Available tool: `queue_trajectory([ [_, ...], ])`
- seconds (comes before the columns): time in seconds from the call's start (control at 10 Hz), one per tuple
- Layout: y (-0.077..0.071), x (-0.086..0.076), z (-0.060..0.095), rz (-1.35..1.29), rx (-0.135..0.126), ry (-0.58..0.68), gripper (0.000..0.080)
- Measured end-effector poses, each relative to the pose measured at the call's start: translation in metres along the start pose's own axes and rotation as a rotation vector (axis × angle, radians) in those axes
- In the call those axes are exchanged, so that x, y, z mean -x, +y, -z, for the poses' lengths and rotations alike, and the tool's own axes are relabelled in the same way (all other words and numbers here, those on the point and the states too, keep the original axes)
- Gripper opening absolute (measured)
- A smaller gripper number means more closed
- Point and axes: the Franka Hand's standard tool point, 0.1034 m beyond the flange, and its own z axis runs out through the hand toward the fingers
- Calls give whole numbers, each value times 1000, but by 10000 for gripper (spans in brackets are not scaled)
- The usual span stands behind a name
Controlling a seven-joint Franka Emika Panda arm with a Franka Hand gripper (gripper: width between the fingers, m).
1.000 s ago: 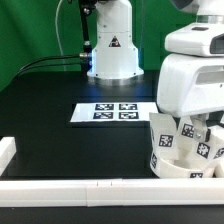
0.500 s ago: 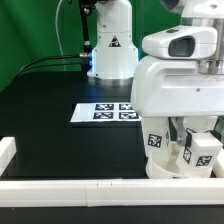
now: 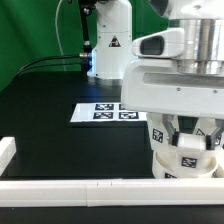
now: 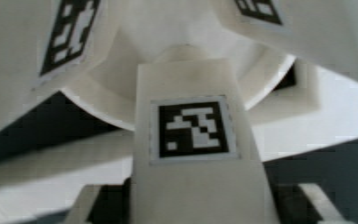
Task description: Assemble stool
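Note:
The stool seat (image 3: 170, 166), a thick white disc, sits at the front of the exterior view's right, its front rim in view below my gripper. Tagged white legs (image 3: 158, 136) stand up from it. My gripper (image 3: 191, 142) is just above the seat, shut on a white stool leg (image 3: 193, 158). In the wrist view that leg (image 4: 195, 120) runs out from between my two fingers (image 4: 101, 204) with its square tag facing the camera. The gripper (image 4: 195, 206) is closed on the leg's near end. The seat (image 4: 87, 95) and another tagged leg (image 4: 73, 35) lie beyond it.
The marker board (image 3: 98, 112) lies on the black table, left of my arm in the exterior view. A long white border rail (image 3: 70, 188) runs along the front edge, with a short white rail (image 3: 7, 150) at the left. The robot base (image 3: 110, 50) stands at the back.
My arm has shifted toward the exterior view's left over the seat, and the hand now covers more of the seat and marker board. The leg stays in the gripper.

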Motion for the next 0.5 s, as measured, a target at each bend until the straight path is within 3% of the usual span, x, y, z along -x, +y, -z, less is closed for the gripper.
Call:
queue_trajectory([
  [0.5,19,0,-1,-411,9,-17,340],
])
